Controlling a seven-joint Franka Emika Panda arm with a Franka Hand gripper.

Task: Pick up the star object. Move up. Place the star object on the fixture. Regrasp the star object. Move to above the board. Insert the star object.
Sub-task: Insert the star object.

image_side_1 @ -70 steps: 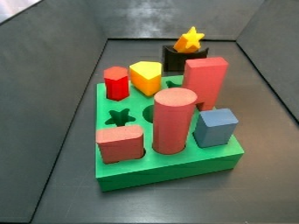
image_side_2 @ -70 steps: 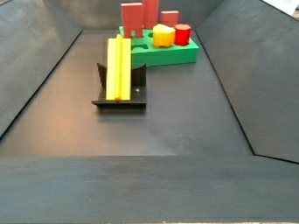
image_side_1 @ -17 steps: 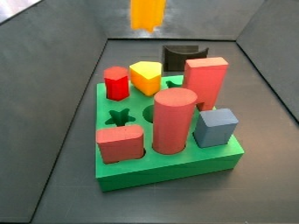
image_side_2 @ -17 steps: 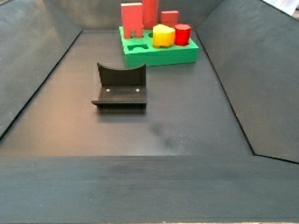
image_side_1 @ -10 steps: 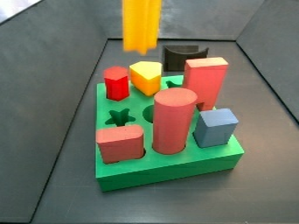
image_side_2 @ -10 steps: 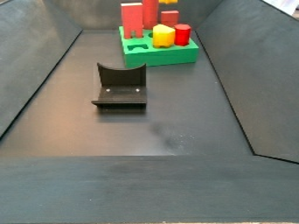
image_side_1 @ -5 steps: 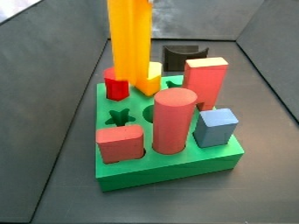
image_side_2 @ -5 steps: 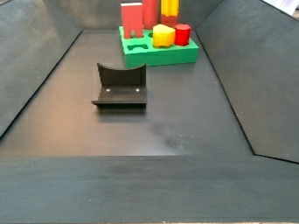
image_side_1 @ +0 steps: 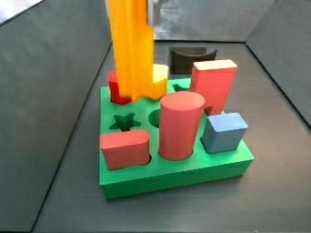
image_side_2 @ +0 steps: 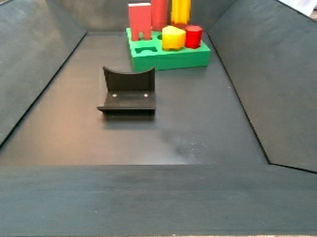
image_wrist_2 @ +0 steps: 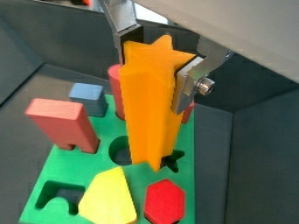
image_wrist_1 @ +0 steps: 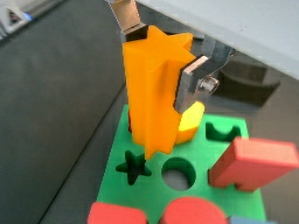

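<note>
A side view sits close above the board point(image_side_1: 183, 173), looking down at its near corner, the fixture point(image_side_1: 188, 60) behind. A side view from the opposite end looks along the floor, fixture point(image_side_2: 128, 93) near, board point(image_side_2: 168, 57) far. Both wrist views ride by the gripper point(image_wrist_1: 158, 52), peering down the star object point(image_wrist_2: 155, 101) onto the board

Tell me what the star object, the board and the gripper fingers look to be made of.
Star object, held upright in the gripper: matte orange, likely plastic, with an even, dull surface. Board: matte green, probably the same. Fingers: bare metal, silver with a screw.
</note>
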